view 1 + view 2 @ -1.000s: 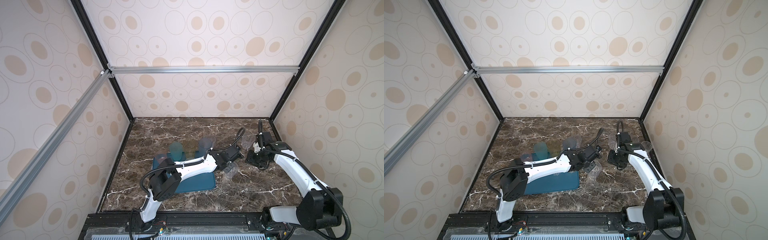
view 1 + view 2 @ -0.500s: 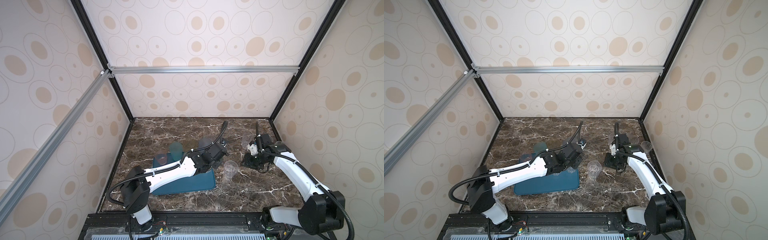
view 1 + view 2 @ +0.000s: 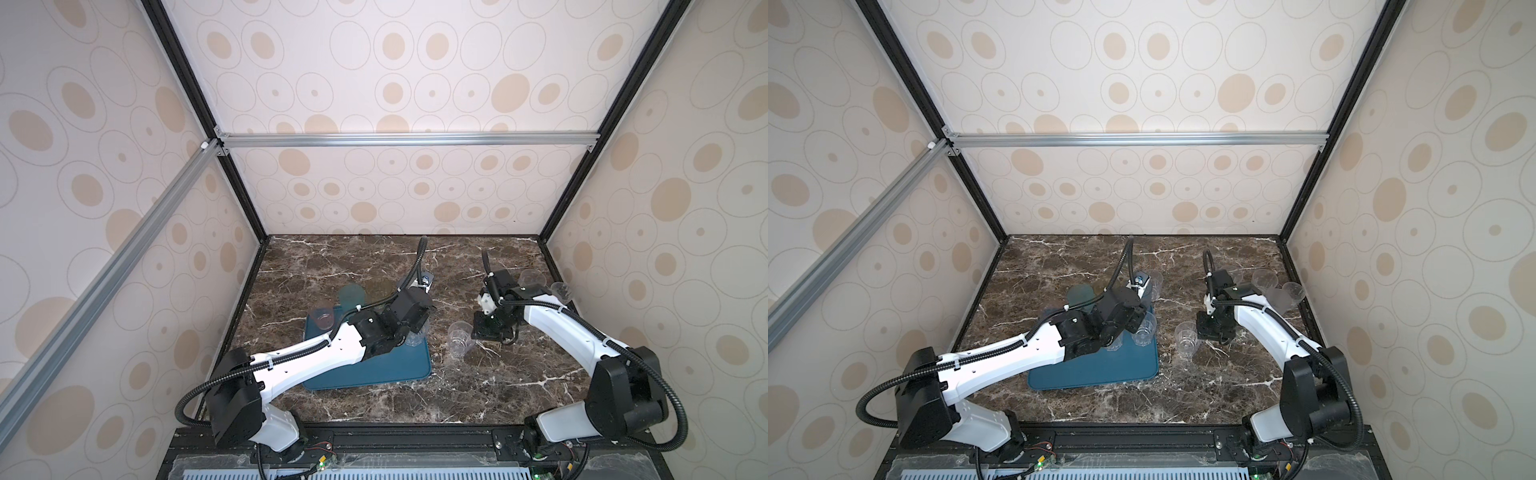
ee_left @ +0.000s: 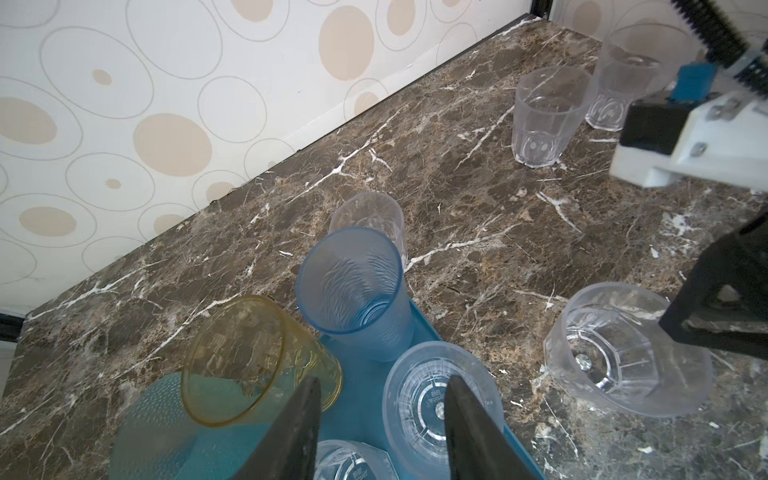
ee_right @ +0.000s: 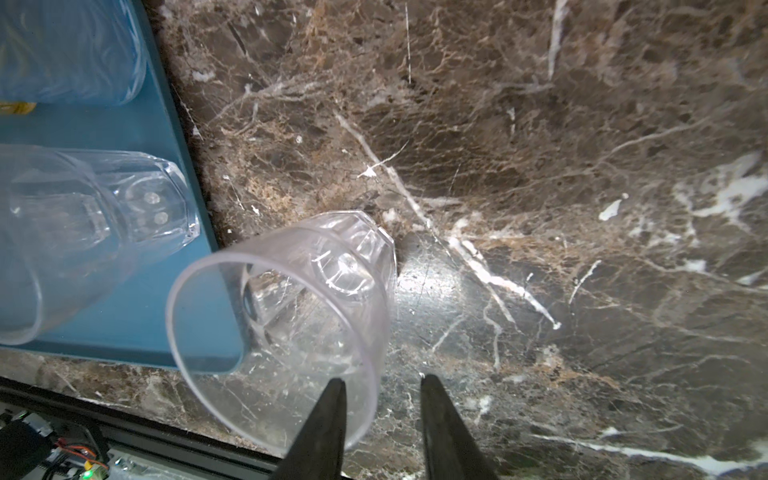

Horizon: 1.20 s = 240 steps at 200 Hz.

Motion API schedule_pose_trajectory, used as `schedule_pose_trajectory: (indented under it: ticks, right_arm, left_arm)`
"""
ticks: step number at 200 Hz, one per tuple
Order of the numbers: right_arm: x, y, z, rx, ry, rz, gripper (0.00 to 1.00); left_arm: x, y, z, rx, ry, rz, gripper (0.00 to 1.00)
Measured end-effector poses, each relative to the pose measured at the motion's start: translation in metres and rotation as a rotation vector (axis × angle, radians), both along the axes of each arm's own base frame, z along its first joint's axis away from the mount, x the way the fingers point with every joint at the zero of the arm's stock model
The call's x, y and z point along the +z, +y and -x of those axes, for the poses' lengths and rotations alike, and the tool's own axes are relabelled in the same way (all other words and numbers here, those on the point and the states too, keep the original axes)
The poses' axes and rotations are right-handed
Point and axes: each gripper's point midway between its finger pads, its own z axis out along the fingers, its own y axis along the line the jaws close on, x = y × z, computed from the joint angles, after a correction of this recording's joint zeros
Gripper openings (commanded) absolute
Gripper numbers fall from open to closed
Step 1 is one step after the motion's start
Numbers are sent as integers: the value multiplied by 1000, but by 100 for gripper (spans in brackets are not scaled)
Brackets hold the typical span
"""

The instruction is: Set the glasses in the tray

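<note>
The left arm (image 3: 307, 363) reaches from its base at the near left corner in a long, low diagonal across the tray (image 3: 374, 368), with the wrist folded down over the tray's right half. The tray lies flat on the marble table (image 3: 332, 266), left of the middle.

A pink glass (image 3: 324, 318) stands at the tray's far left corner. In the left wrist view a teal glass (image 4: 153, 419), a yellow glass (image 4: 249, 353) and a blue glass (image 4: 353, 291) crowd the tray's far edge, the blue one just inside a corner of the rim.

The left gripper (image 4: 383, 380) hangs over the tray with its fingers (image 4: 299, 432) spread wide, pinching nothing. A clear glass (image 4: 415, 407) stands on the tray, partly behind one finger. Moulded lettering rings its base but is too small to read.

Just beside the tray's right edge, off it, a loose glass (image 3: 459, 340) stands upright on the marble. The right gripper (image 5: 381, 379) points down at its rim. Its fingers (image 5: 440, 428) are a little apart, one overlapping the mouth and the other outside. The wall runs between them and is not pressed.

The right arm (image 3: 561, 330) rises from the near right corner. Its white forearm arcs toward the far left and the wrist is bent straight down. Behind it, two spare glasses (image 3: 530, 277) stand near the right wall.
</note>
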Motion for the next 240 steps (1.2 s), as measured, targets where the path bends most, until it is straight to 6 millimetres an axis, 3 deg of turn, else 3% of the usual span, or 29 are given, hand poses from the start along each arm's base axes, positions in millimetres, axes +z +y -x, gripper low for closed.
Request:
schedule_pose_trajectory:
  ticks: [106,175,240]
  right_arm:
    - [3,9,-13,76,-48,155,9]
    - [50,22,-21,134,-122,209,4]
    - [89,44,-14,201,-167,201,3]
  left_arm:
    - [-14,12,1,21,10,-33,48]
    - [21,45,-6,101,-48,30,48]
    - [43,85,-11,194,-73,80,47]
